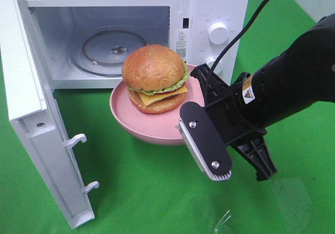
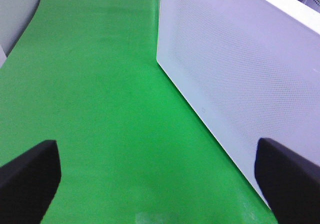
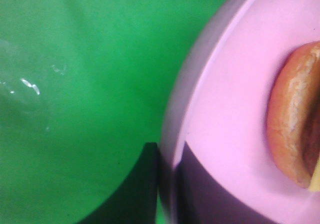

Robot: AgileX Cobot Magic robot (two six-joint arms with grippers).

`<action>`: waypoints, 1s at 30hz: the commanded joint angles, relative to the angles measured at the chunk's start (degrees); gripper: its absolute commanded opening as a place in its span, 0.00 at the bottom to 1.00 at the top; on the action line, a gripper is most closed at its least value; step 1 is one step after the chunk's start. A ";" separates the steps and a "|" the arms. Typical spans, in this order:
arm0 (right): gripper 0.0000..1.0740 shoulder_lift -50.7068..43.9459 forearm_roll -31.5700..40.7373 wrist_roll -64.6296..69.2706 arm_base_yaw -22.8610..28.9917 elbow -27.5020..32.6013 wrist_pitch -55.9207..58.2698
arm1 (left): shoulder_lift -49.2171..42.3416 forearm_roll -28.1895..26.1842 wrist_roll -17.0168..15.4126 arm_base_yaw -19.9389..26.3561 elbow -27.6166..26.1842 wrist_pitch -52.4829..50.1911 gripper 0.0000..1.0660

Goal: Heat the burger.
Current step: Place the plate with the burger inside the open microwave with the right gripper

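The burger (image 1: 154, 77), with glossy brown buns, green lettuce and yellow cheese, sits on a pink round plate (image 1: 133, 121) just in front of the open microwave (image 1: 220, 9). My right gripper (image 1: 196, 90) is shut on the plate's right rim. In the right wrist view the pink plate (image 3: 225, 108) fills the right side, its rim pinched by the right gripper (image 3: 167, 184), and the edge of the burger's bun (image 3: 290, 119) shows. My left gripper (image 2: 160, 184) stands open over the green cloth beside the microwave's white side wall (image 2: 240, 68), holding nothing.
The microwave door (image 1: 31, 113) hangs open to the left, its latch hooks pointing into the space in front. The glass turntable (image 1: 112, 48) lies bare inside. A clear plastic piece (image 1: 225, 221) lies on the green cloth near the front edge.
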 commanded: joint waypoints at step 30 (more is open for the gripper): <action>0.00 15.36 1.26 2.92 1.32 -19.25 -6.07 | -1.15 -0.23 0.06 -0.23 0.23 -0.52 0.91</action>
